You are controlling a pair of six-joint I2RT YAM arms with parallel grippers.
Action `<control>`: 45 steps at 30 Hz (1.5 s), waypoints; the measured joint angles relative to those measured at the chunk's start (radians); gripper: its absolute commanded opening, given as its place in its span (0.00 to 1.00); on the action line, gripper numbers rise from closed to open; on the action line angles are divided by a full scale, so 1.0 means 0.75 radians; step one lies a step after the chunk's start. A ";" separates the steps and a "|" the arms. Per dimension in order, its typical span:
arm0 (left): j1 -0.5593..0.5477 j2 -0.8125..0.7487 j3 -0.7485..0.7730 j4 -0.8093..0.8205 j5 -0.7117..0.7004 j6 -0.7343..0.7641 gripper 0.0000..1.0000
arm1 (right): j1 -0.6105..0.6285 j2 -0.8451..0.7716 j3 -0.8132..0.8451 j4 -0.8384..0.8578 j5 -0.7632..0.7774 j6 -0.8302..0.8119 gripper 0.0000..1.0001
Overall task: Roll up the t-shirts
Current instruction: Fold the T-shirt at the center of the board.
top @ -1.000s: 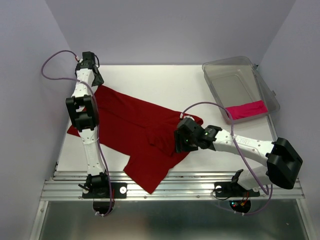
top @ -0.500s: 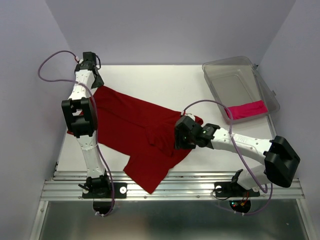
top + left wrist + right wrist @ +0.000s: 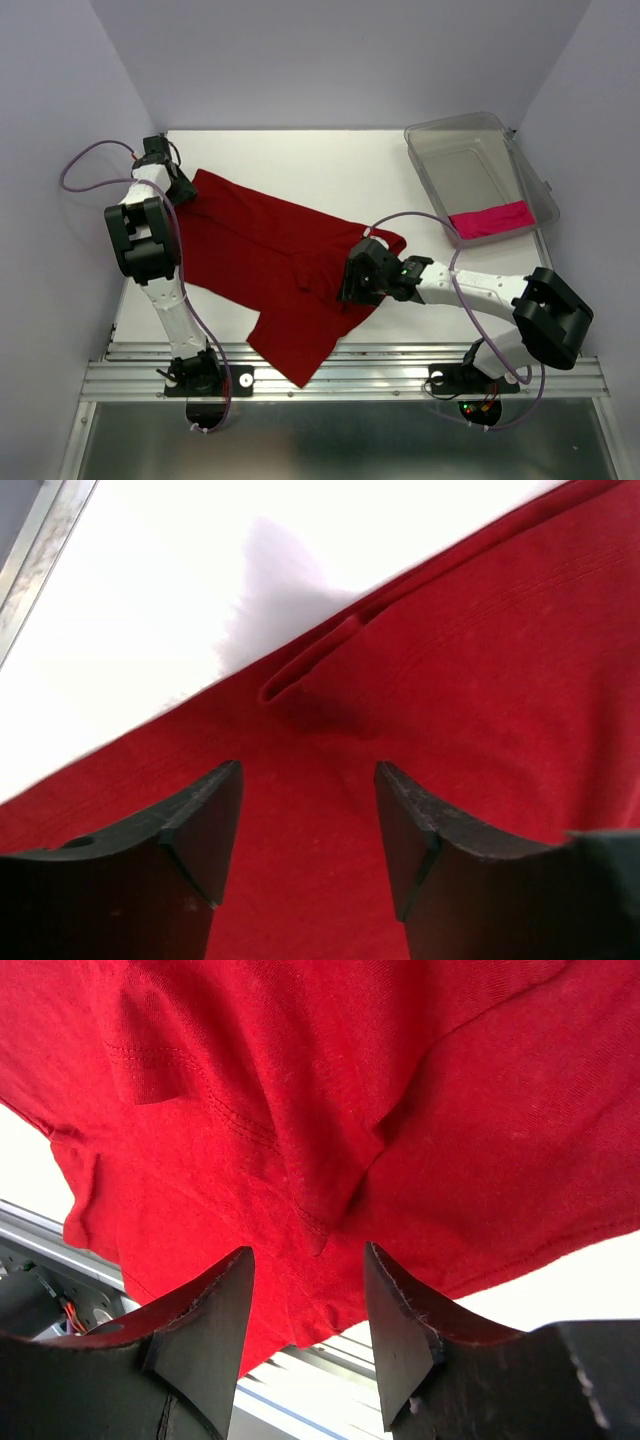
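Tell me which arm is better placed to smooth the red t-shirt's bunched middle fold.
Right, probably: the right end effector hangs open over the central fold of the red t-shirt; the left end effector sits at its far-left edge.

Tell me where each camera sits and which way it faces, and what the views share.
Top external: above and behind the arms, looking down on the table; shows the left arm, the right arm, the red t-shirt, the pink t-shirt in the bin.
Left wrist: on the left arm, looking past the open left gripper at the red t-shirt's edge and table.
Right wrist: on the right arm, looking past the open right gripper at red folds and the near rail.
Shared: the red t-shirt, in all three.
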 measured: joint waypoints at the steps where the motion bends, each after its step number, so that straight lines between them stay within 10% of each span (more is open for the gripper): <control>1: 0.000 0.000 -0.001 0.013 0.003 -0.002 0.61 | 0.000 0.007 0.000 0.007 -0.004 0.001 0.54; 14: -0.016 0.001 0.001 0.085 -0.042 -0.009 0.64 | 0.000 0.009 -0.006 0.036 -0.009 0.001 0.56; 26: -0.043 0.046 0.015 0.082 -0.151 -0.008 0.00 | 0.000 0.045 -0.020 0.053 -0.010 0.001 0.54; 31: -0.046 0.073 0.041 0.080 -0.152 -0.007 0.00 | 0.000 0.117 -0.019 0.075 -0.009 0.001 0.43; 37: -0.050 0.073 0.052 0.078 -0.151 -0.003 0.00 | 0.000 0.159 -0.019 0.084 -0.005 0.007 0.01; 45: -0.050 0.073 0.054 0.074 -0.151 0.003 0.00 | 0.000 0.055 -0.042 0.099 0.037 0.019 0.01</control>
